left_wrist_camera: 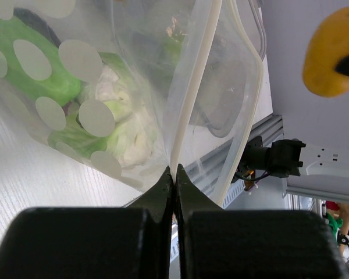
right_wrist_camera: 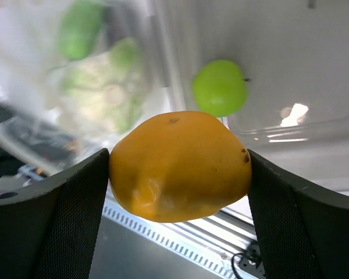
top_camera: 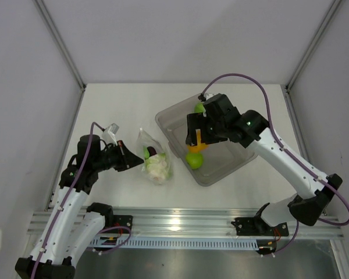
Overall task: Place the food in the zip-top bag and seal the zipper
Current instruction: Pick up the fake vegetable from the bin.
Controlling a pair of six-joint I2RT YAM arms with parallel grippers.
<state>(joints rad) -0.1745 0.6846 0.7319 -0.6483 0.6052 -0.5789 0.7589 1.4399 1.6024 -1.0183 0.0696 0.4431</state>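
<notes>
The zip-top bag point(top_camera: 154, 157) lies left of the counter's middle, closer to the near edge. Its long axis runs roughly from the far edge to the near edge, with the near end swung a little toward the right edge. It is clear, glossy and crinkled, printed with pale dots, and holds a white cauliflower point(left_wrist_camera: 134, 128) and a green piece point(left_wrist_camera: 41, 75). The zipper point(left_wrist_camera: 192, 93) is a thin pale strip leading away from the left hand point(left_wrist_camera: 173, 174), whose fingers are pressed together on it. A second strip curves off beside it, so the mouth stands open. The right hand point(right_wrist_camera: 179, 168) is clamped on an orange-yellow citrus point(right_wrist_camera: 179, 145) over the grey bin point(top_camera: 232, 165), which sits toward the right edge with a green apple point(top_camera: 194, 159) inside. The counter point(top_camera: 116, 104) is plain white, with grey walls point(top_camera: 180, 35) on three sides and a metal rail point(top_camera: 186, 218) along the near edge
</notes>
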